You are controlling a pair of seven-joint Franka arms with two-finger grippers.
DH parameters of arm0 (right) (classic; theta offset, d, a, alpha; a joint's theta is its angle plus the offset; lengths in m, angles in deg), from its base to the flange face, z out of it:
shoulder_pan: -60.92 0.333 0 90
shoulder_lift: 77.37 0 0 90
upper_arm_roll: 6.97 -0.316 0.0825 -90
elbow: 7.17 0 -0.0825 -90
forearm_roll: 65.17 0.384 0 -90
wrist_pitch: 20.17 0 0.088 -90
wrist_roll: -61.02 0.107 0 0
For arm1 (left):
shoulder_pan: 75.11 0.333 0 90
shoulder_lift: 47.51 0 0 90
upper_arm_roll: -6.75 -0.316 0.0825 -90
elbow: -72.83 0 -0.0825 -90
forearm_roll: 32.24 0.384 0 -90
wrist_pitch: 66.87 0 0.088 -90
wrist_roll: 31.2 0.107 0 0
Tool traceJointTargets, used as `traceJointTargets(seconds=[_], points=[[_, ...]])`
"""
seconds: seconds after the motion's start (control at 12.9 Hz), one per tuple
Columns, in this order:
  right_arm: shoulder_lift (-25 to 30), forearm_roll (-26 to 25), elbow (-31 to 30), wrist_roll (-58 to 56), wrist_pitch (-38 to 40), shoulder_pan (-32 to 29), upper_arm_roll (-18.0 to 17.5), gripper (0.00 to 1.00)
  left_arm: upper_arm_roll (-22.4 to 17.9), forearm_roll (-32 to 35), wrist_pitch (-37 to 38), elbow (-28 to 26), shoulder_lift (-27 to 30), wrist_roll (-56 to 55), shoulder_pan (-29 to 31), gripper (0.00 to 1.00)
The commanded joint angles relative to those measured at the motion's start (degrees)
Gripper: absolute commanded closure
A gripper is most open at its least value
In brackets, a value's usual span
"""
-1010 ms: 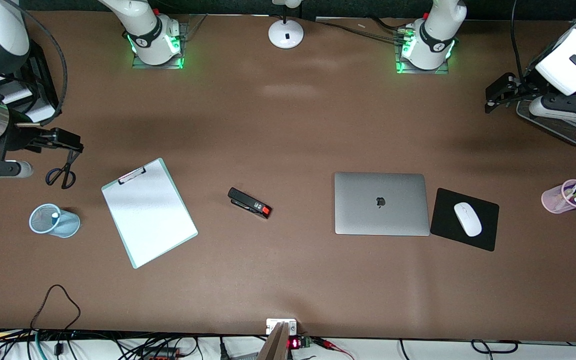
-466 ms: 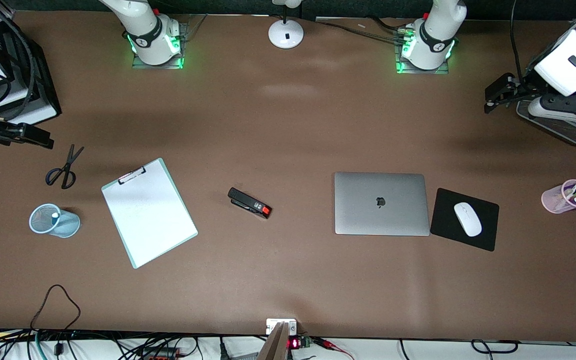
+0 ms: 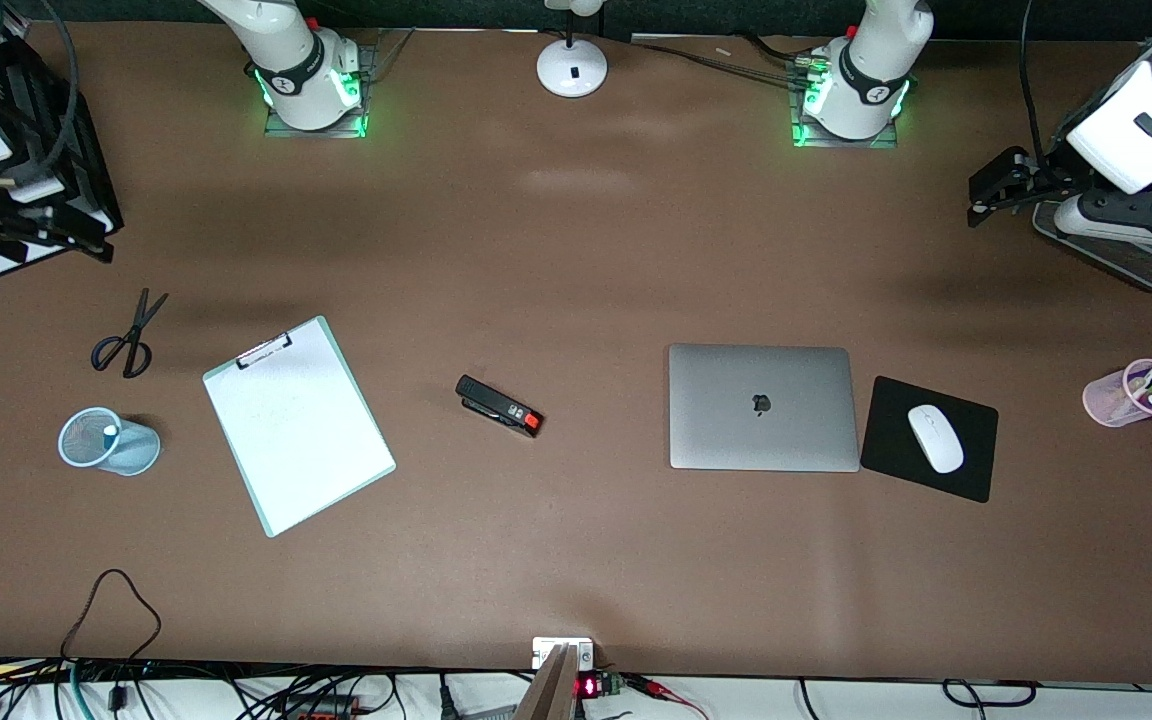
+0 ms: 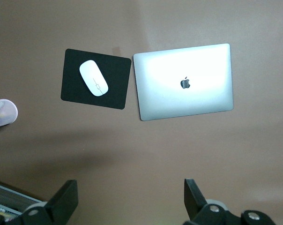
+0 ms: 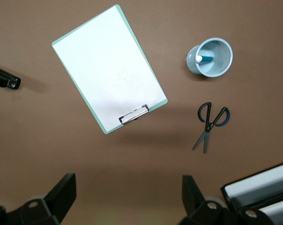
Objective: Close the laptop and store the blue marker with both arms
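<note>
left tool (image 4: 127, 201) raised, fingers apart | right tool (image 5: 127, 199) same | laptop (image 3: 763, 407) closed

We identify a robotics lab staged as an office desk: two arm bases (image 3: 311, 75) bolted at 12 o'clock, loose cables (image 3: 116, 690) at 6 o'clock, and a laptop (image 3: 762, 407), mouse (image 3: 935, 438), clipboard (image 3: 298, 425) and stapler (image 3: 499, 405) at centre.

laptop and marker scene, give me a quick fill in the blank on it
1. The laptop lid is ____.
2. The marker stands in the blue ____.
3. The mouse lies on a black ____.
4. The left hand and right hand both have their fingers ____.

Missing words: closed; cup; pad; open
</note>
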Motion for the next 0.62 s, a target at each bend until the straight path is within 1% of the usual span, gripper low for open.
traceJointTargets(seconds=[0.0,0.54], points=[[1.0,-0.6,-0.5,0.8,-0.3,0.1,-0.4,0.0,0.3,-1.1,-0.6,-1.1,1.0,0.6,0.5,0.0],[1.1,-0.2,1.3,1.1,1.6,-0.3,0.0,0.0,0.2,-1.1,-0.8,-1.1,1.0,0.6,0.5,0.0]])
